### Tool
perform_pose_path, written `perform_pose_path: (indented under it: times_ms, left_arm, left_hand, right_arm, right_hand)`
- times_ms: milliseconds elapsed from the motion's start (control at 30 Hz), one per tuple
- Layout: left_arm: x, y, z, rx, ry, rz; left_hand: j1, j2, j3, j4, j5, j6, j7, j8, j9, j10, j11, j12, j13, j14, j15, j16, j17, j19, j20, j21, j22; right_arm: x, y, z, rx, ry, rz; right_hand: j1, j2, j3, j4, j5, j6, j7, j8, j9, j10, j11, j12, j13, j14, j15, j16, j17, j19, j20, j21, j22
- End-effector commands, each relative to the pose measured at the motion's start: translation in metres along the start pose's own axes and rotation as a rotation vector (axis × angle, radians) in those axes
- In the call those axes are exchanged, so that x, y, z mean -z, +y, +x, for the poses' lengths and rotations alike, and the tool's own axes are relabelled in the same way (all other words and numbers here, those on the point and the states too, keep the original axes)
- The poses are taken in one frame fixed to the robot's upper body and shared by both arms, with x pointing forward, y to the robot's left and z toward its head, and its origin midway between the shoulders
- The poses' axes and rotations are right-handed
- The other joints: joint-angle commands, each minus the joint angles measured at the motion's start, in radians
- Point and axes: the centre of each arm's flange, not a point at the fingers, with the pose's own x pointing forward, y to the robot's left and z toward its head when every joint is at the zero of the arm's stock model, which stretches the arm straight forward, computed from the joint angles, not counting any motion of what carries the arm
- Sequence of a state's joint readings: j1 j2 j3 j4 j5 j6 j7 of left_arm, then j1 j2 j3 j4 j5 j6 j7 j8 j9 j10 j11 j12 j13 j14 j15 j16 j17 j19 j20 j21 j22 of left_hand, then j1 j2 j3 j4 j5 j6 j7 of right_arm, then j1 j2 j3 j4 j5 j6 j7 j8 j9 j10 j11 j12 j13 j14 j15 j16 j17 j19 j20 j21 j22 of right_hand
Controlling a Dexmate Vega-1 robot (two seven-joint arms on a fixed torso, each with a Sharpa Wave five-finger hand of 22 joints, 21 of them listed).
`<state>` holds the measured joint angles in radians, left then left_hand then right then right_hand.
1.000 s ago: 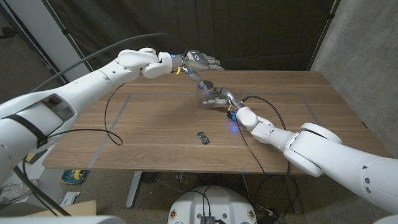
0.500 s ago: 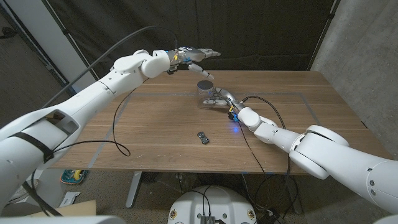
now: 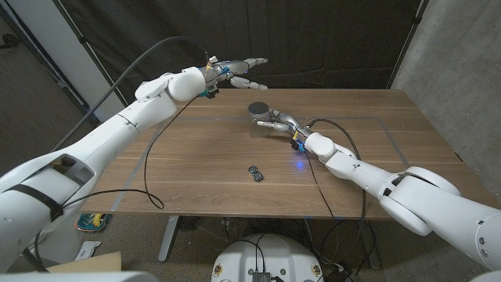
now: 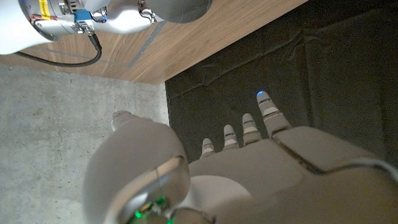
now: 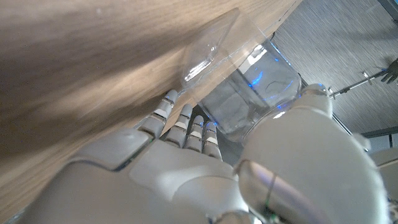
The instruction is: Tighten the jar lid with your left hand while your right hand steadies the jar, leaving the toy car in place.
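A clear glass jar (image 3: pixel 258 121) with a dark grey lid (image 3: pixel 257 108) stands upright on the wooden table (image 3: pixel 196 157), toward its far middle. My right hand (image 3: pixel 275 123) is opening at the jar's right side; the right wrist view shows its fingers (image 5: pixel 186 121) straight along the glass jar (image 5: pixel 249 87). My left hand (image 3: pixel 237 70) hovers open in the air, above and to the left of the jar, fingers spread and well clear of the lid. In the left wrist view that hand (image 4: pixel 249 162) points out past the table edge. A small dark toy car (image 3: pixel 255 173) sits nearer the front.
A black cable (image 3: pixel 329 125) runs along the table by my right forearm. Another cable (image 3: pixel 141 168) loops over the left side. Taped lines mark a rectangle on the tabletop. A dark curtain hangs behind the table, with a concrete wall at right.
My left hand has drawn back up and to the left, opening its fingers. The right hand is letting go of the jar. The car stays put.
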<state>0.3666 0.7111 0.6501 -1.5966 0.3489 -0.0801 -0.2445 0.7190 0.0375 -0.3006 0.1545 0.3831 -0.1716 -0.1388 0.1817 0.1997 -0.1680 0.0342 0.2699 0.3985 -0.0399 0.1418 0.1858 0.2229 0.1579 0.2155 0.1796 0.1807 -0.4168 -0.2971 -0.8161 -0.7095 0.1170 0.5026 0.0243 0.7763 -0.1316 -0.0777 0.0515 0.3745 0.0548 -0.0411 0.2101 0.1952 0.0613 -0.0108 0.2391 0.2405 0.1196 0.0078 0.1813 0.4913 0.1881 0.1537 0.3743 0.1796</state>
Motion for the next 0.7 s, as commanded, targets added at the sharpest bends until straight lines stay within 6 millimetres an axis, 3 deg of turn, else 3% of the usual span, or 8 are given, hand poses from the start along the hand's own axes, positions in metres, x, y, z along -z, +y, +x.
perform_pose_path:
  times_ms: [33,133,167,233,700]
  left_arm:
    - [0.019,-0.01,-0.041,-0.116,0.058,-0.232]
    - [0.027,-0.014,-0.055,-0.183,0.072,-0.341]
    - [0.029,-0.015,-0.059,-0.202,0.071,-0.375]
    - [0.033,-0.018,-0.066,-0.232,0.075,-0.423]
    - [0.057,-0.037,-0.109,-0.389,0.085,-0.654]
  left_hand:
    - [0.0,0.006,-0.001,-0.005,-0.002,-0.028,0.011,0.004,0.0,0.0,0.005,-0.004,0.002,-0.004,0.012,0.003,0.001,-0.012,0.002,-0.005,0.003]
    - [0.001,0.007,-0.001,-0.006,-0.002,-0.028,0.012,0.005,0.0,-0.001,0.008,-0.005,0.001,-0.005,0.014,0.003,-0.001,-0.016,0.002,-0.004,0.003]
    - [0.001,0.008,-0.001,-0.006,-0.003,-0.029,0.013,0.005,0.0,-0.001,0.009,-0.005,0.001,-0.007,0.015,0.003,-0.001,-0.018,0.002,-0.004,0.003]
    - [0.001,0.009,0.0,-0.007,-0.004,-0.031,0.014,0.004,-0.001,-0.002,0.012,-0.006,0.0,-0.008,0.016,0.003,-0.002,-0.022,0.002,-0.004,0.003]
    - [0.005,0.021,0.004,-0.013,-0.012,-0.035,0.008,0.006,-0.007,-0.013,0.022,-0.016,-0.01,-0.026,0.027,0.001,-0.01,-0.062,0.001,-0.004,0.004]
  right_arm:
    - [-0.01,-0.017,-0.016,0.029,-0.081,0.139]
    - [-0.011,-0.021,-0.019,0.057,-0.114,0.215]
    - [-0.011,-0.022,-0.02,0.062,-0.122,0.237]
    - [-0.011,-0.024,-0.021,0.086,-0.139,0.271]
    - [-0.019,-0.041,-0.025,0.213,-0.212,0.38]
  right_hand:
    - [-0.044,0.003,-0.023,0.021,-0.005,0.003,0.006,-0.004,0.004,-0.002,0.013,-0.011,-0.003,-0.029,0.004,0.003,-0.01,-0.027,0.012,-0.018,0.001]
    - [-0.064,0.008,-0.031,0.032,-0.005,0.009,0.004,-0.002,0.004,0.0,0.015,-0.012,-0.004,-0.029,0.01,0.007,-0.014,-0.026,0.022,-0.022,0.001]
    - [-0.084,0.015,-0.037,0.043,-0.004,0.01,0.003,-0.002,0.004,0.001,0.014,-0.014,-0.006,-0.031,0.013,0.009,-0.019,-0.021,0.041,-0.024,0.001]
    - [-0.097,0.019,-0.042,0.05,-0.003,0.016,0.002,-0.001,0.004,0.001,0.012,-0.016,-0.008,-0.031,0.014,0.011,-0.023,-0.019,0.05,-0.026,0.0]
    - [-0.104,0.037,-0.042,0.055,0.005,0.037,0.001,0.005,0.004,0.012,0.013,-0.017,-0.012,-0.027,0.011,0.014,-0.039,0.004,0.056,-0.027,0.0]
